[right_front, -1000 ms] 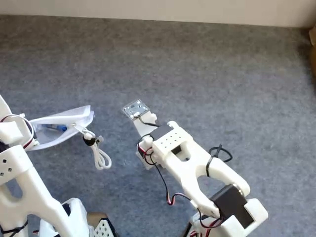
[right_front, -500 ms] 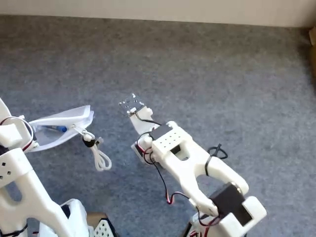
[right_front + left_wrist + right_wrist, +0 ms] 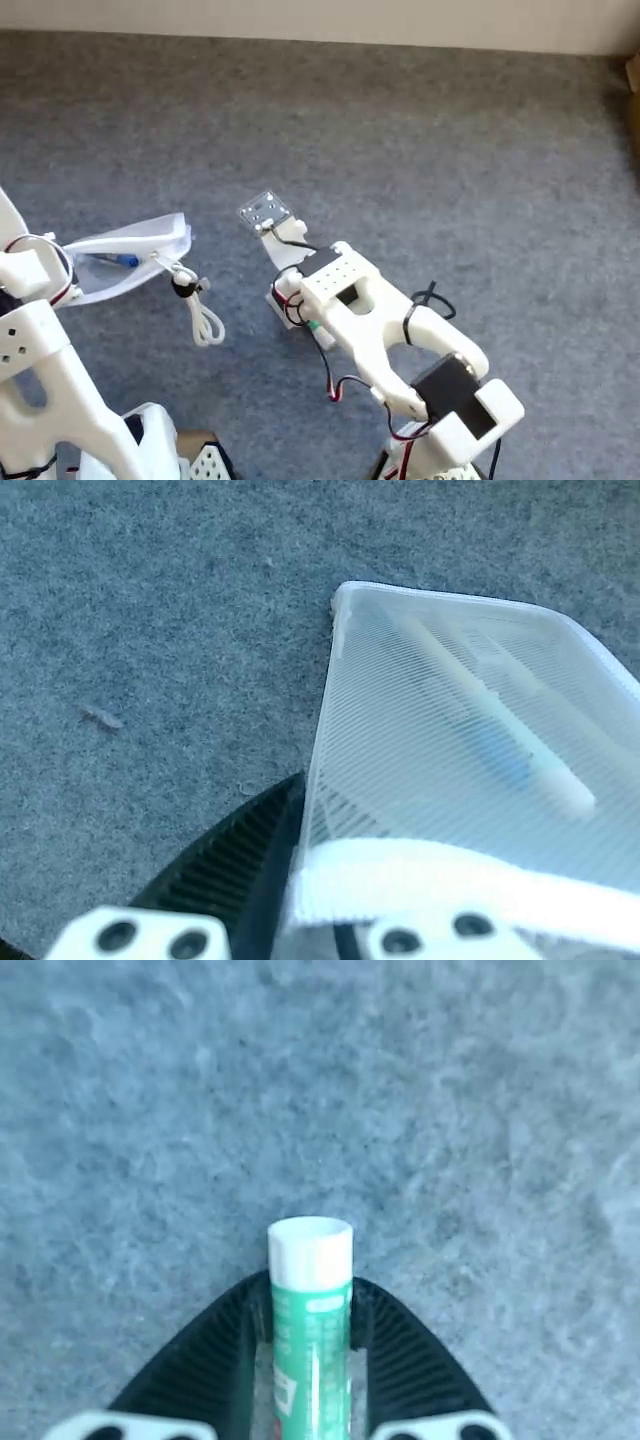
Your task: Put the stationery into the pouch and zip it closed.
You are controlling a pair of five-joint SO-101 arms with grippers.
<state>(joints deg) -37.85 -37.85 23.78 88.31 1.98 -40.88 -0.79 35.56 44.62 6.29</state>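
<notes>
Pouch (image 3: 125, 250) sits over on the left side of the grey surface (image 3: 450, 150), well short of its far edge. The left gripper (image 3: 300, 825) is clamped on one end of it, one black-padded jaw on either side. Looks like it's pinned that way so the thing doesn't slide or flop when something gets pushed in. A pen (image 3: 505, 755) with a blue bit is already inside; you can see it through the clear ribbed side. The zip end with its white cord loop (image 3: 200, 315) points toward the other arm, which makes sense as the way in, though I can't tell how wide the mouth is open.

Right gripper (image 3: 311, 1305) is closed on a green glue stick (image 3: 311, 1260), white cap poking out past the fingertips. It is down on bare surface near the middle, apart from the pouch. Cap-first seems like the right hold for poking it into the mouth. My guess is the glue stick goes in next, and the zip is not yet done.
</notes>
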